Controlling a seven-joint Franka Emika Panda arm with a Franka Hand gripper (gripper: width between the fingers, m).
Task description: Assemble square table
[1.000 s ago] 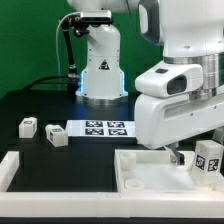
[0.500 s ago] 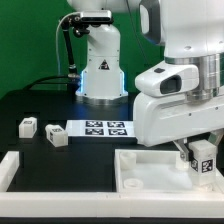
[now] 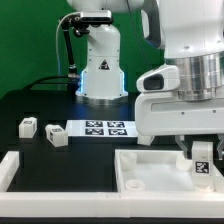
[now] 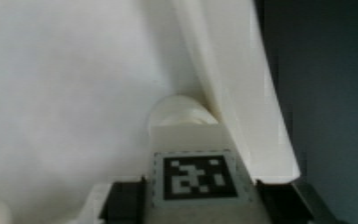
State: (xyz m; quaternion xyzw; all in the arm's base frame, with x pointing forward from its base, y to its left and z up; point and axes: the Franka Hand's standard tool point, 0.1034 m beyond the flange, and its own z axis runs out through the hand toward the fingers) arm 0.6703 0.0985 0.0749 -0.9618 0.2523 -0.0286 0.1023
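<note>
The white square tray-like tabletop (image 3: 135,168) lies at the front of the black table, right of centre in the exterior view. My gripper (image 3: 201,158) is shut on a white tagged block leg (image 3: 202,157) and holds it upright over the tray's right corner, by the rim. In the wrist view the leg (image 4: 197,160) sits between my dark fingers (image 4: 126,203), its tag facing the camera, its far end by the tray's raised rim (image 4: 229,70). Two more block legs (image 3: 28,126) (image 3: 57,136) lie at the exterior view's left. A fourth leg is partly hidden behind my gripper, beside the marker board.
The marker board (image 3: 98,127) lies flat in the middle of the table, before the robot's white base (image 3: 100,60). A long white L-shaped rail (image 3: 12,168) lies at the front left.
The gripper with the leg has turned almost on the spot, so the leg now stands upright over the tray's right corner instead of tilted at the frame's right edge.
</note>
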